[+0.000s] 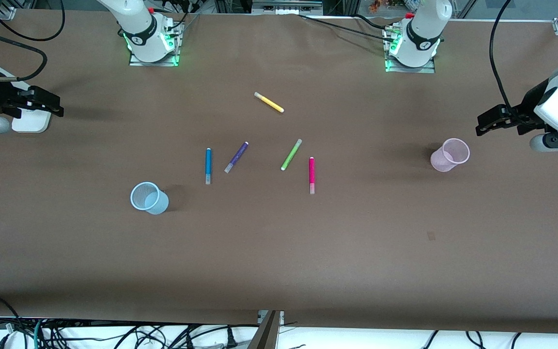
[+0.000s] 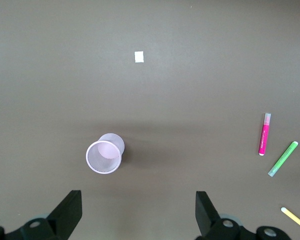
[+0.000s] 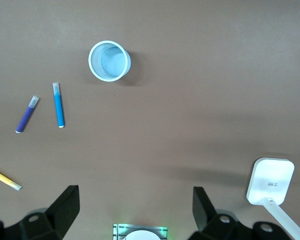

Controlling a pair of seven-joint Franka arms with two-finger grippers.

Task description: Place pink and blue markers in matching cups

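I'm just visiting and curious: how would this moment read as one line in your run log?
stage: not started | left gripper: open, waiting | right gripper: open, waiting | pink marker, blue marker: on table | blue cup: empty

Arms: glossy white rounded casings with black joint rings.
Bases: metal plates, green lights glowing.
Cables: black, trailing from each arm.
Grippers: matte black angular fingers.
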